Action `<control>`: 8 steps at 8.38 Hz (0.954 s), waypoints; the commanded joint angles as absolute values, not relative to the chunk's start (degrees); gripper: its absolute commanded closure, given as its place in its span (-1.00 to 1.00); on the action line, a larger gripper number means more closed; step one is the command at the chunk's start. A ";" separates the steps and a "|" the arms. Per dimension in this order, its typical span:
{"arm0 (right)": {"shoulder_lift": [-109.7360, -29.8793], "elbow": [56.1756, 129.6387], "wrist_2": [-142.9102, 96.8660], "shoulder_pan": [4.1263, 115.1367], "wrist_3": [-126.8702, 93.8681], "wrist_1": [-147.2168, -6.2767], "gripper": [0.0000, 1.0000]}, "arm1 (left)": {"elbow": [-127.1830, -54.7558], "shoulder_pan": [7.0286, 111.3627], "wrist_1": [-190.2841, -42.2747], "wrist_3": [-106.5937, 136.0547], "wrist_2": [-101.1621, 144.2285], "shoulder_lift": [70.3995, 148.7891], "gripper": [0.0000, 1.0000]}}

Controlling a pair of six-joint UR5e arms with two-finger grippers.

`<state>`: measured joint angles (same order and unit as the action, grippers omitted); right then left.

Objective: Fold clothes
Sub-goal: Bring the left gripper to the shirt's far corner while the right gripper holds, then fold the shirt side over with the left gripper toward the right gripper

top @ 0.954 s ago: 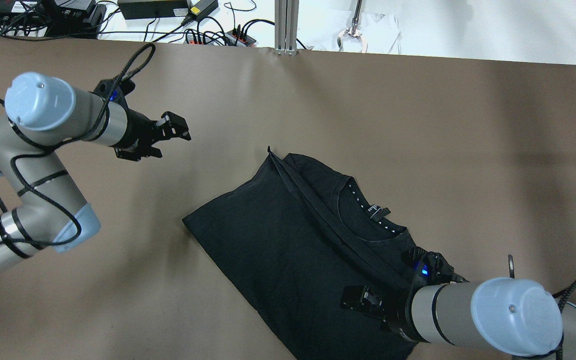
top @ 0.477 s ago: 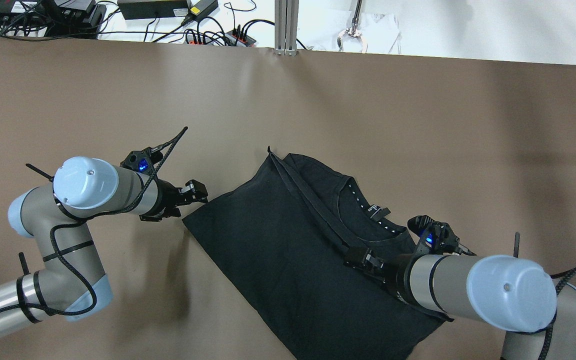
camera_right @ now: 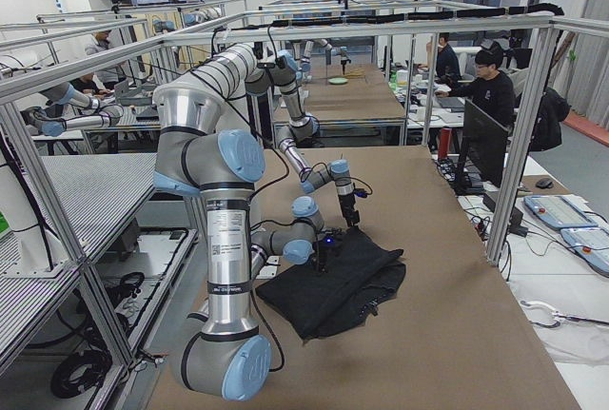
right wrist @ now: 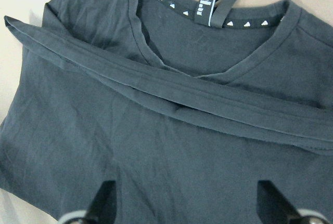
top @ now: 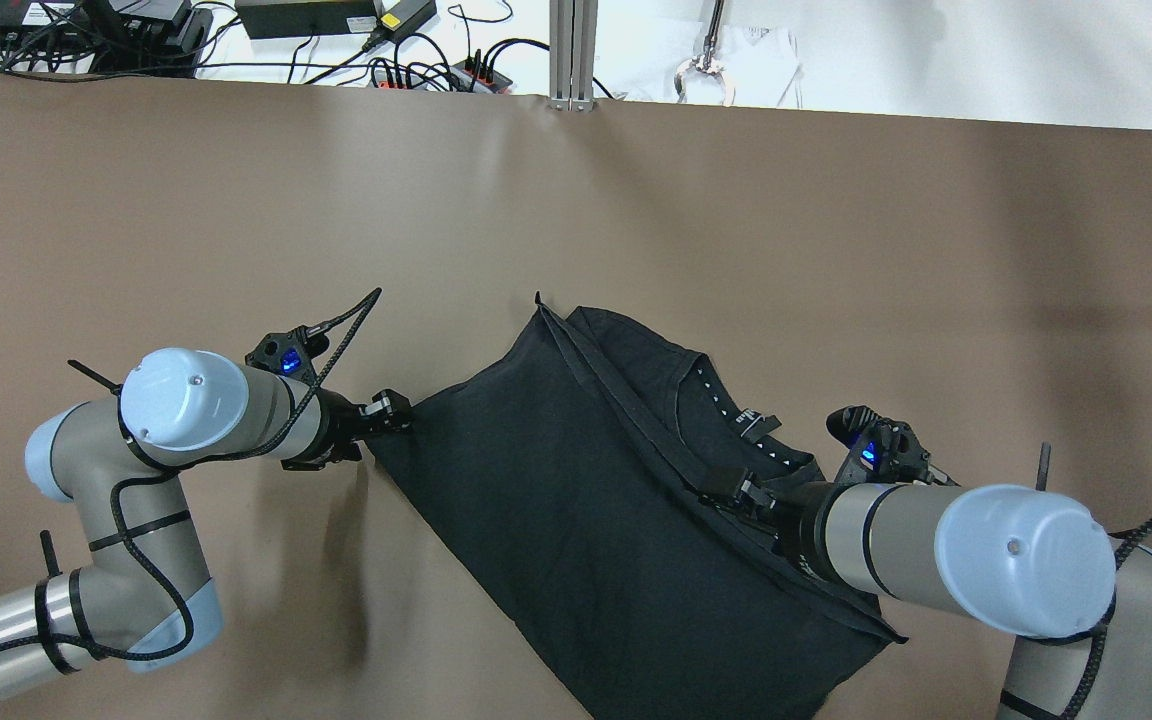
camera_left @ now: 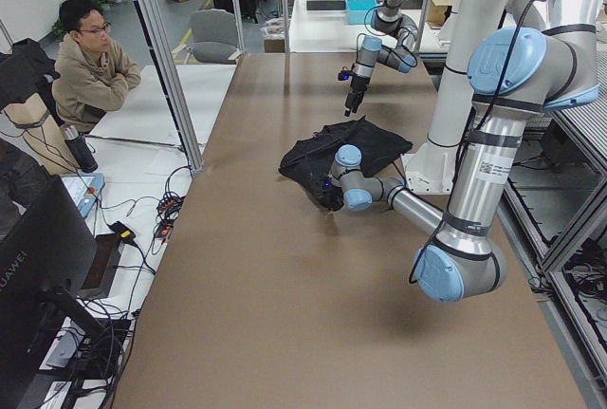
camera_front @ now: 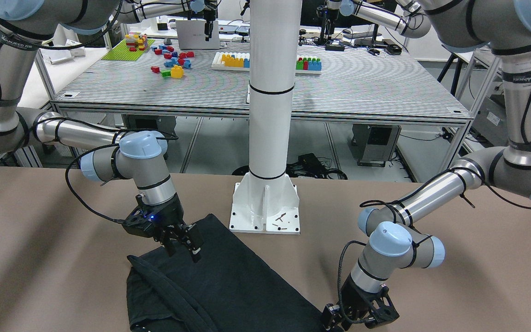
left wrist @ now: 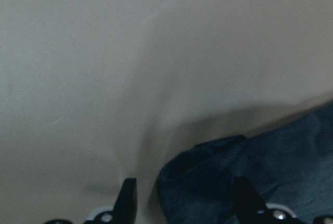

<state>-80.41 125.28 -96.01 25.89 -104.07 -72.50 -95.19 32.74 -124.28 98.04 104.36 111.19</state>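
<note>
The left gripper (top: 391, 412) is now down at the left corner of the black shirt (top: 556, 480), and the right gripper (top: 726, 488) is further forward over it.

T-shirt (top: 576, 500): plain charcoal-black; neck tape (right wrist: 177, 7): black, small white triangles; table (top: 836, 250): matte brown; left arm (top: 246, 420): silver, pale-blue caps

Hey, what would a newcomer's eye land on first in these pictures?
A black knit T-shirt, partly folded, lies in the middle of the brown table. The left claw sits open at one corner of it, and the right claw is open over the folded hem beside the collar.
</note>
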 commanded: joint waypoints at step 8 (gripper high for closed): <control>-80.16 124.72 -95.98 26.28 -104.85 -72.77 -0.90 | -79.71 47.52 -123.66 87.03 110.12 126.76 1.00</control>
